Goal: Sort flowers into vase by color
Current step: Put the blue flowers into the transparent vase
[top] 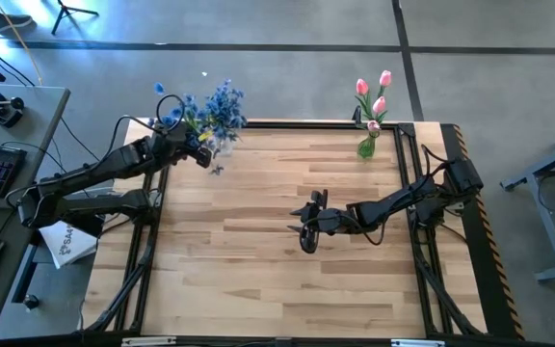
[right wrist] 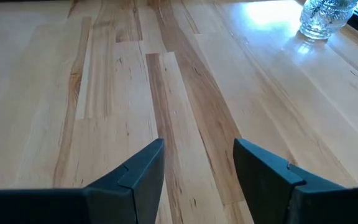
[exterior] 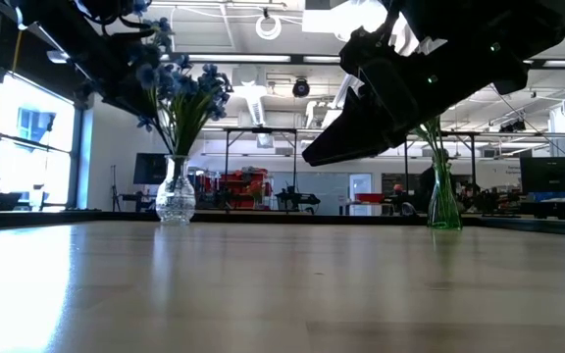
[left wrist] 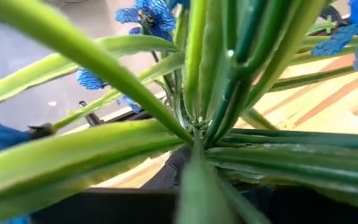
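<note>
The left gripper point(top: 200, 154) sits at the worktop's far left corner, closed on a blue flower point(left wrist: 197, 93) right at the clear vase point(exterior: 176, 196) that holds the other blue flowers point(top: 222, 104). The pink flowers point(top: 372, 92) stand in the green vase point(top: 366, 145) at the far right edge. The right gripper point(top: 308, 224) hangs open and empty over the middle of the worktop. The main risk, as I judge it, is at the crowded blue vase: a sideways pull with the stem caught among leaves could tip the vase or drag stems out.
</note>
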Controlling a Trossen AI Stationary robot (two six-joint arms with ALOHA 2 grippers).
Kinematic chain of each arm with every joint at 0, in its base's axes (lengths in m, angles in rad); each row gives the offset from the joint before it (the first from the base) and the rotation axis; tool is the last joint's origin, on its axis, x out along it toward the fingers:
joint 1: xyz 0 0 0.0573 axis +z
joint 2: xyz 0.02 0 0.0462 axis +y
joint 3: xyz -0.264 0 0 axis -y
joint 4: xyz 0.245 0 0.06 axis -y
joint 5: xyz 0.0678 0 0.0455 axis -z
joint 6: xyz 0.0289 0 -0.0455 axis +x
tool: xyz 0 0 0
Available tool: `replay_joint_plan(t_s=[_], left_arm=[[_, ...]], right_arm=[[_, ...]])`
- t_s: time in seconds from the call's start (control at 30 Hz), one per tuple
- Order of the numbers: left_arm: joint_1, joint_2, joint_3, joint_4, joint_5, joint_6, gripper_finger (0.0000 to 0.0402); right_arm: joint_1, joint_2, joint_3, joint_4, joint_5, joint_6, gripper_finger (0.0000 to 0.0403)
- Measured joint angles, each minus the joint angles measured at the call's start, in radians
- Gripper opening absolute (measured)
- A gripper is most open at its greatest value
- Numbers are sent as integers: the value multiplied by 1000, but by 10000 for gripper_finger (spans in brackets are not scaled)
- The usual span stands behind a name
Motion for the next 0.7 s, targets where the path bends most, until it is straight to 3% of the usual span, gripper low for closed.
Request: replay_joint_plan(t_s=[0.33,0.7], left_arm=[[0,0,0,0,23,-15,11],[0,1,-2,26,21,1,110]], right_arm=[[0,0,0,38,-2,0,188],[0,0,0,46,-6,0,188]])
